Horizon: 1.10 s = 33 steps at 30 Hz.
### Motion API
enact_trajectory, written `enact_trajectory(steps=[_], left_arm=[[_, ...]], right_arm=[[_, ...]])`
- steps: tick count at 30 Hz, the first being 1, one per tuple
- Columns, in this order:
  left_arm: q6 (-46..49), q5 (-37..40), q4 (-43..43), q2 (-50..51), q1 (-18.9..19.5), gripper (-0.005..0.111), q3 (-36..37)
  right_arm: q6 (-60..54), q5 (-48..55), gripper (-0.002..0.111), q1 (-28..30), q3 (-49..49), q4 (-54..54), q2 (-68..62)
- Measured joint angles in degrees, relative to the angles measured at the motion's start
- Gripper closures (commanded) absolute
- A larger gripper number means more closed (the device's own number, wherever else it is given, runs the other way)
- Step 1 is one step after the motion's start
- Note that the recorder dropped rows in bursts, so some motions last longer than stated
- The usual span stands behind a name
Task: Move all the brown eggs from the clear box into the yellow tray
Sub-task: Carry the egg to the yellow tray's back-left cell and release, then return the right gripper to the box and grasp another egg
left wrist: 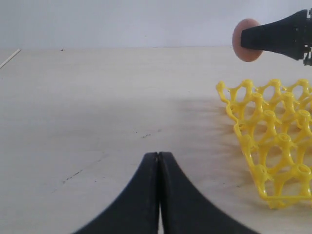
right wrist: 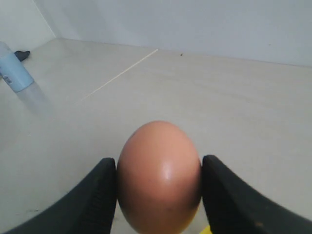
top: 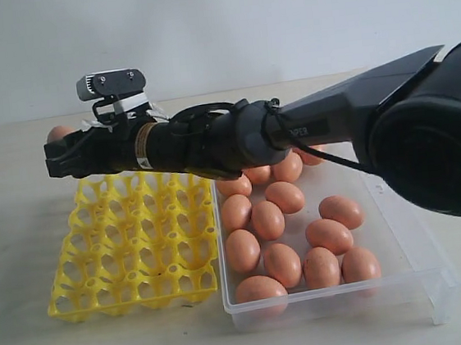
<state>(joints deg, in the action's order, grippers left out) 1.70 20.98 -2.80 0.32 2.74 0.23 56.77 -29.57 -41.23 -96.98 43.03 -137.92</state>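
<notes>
My right gripper (top: 53, 150) reaches across to the left, above the far left corner of the yellow tray (top: 131, 249), shut on one brown egg (right wrist: 159, 176). That held egg (top: 59, 133) also shows in the left wrist view as the held egg (left wrist: 246, 40) above the yellow tray (left wrist: 273, 146). The tray's cups hold nothing. Several brown eggs (top: 281, 262) lie in the clear box (top: 408, 290) to the tray's right. My left gripper (left wrist: 158, 155) is shut with nothing in it, well above bare table left of the tray; it does not show in the exterior view.
A pale blue bottle (right wrist: 13, 70) stands at the far edge of the table in the right wrist view. The right arm (top: 357, 118) spans over the clear box's far end and the tray's far row. A white wall runs behind the table.
</notes>
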Motion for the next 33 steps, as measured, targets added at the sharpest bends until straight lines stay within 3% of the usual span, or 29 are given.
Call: enact_trajectory(steps=[6, 8, 11, 13, 19, 21, 22, 28, 33], left_arm=[[0.0, 0.0, 0.0, 0.0, 0.0, 0.107, 0.0], [0.0, 0.0, 0.0, 0.0, 0.0, 0.107, 0.0], [0.0, 0.0, 0.0, 0.0, 0.0, 0.107, 0.0], [0.0, 0.0, 0.0, 0.0, 0.0, 0.107, 0.0], [0.0, 0.0, 0.0, 0.0, 0.0, 0.107, 0.0], [0.0, 0.0, 0.0, 0.0, 0.0, 0.107, 0.0], [0.0, 0.0, 0.0, 0.0, 0.0, 0.107, 0.0], [0.0, 0.0, 0.0, 0.0, 0.0, 0.107, 0.0], [0.0, 0.0, 0.0, 0.0, 0.0, 0.107, 0.0]], right_arm=[[0.0, 1.4, 0.104, 0.2, -2.6, 0.2, -3.1], [-0.2, 1.9, 0.093, 0.6, -2.9, 0.2, -3.7], [-0.9, 2.8, 0.066, 0.9, -3.0, 0.2, -4.3], [-0.9, 2.9, 0.057, 1.0, -3.0, 0.2, -4.9], [-0.9, 2.9, 0.046, 1.0, -3.0, 0.2, -5.1], [-0.9, 2.8, 0.050, 1.0, -3.0, 0.2, -5.1], [-0.8, 2.8, 0.062, 1.0, -3.0, 0.2, -5.1], [6.9, 9.4, 0.105, 1.1, -3.0, 6.9, 0.9], [9.8, 20.1, 0.108, 2.3, 0.5, 8.1, 11.9]])
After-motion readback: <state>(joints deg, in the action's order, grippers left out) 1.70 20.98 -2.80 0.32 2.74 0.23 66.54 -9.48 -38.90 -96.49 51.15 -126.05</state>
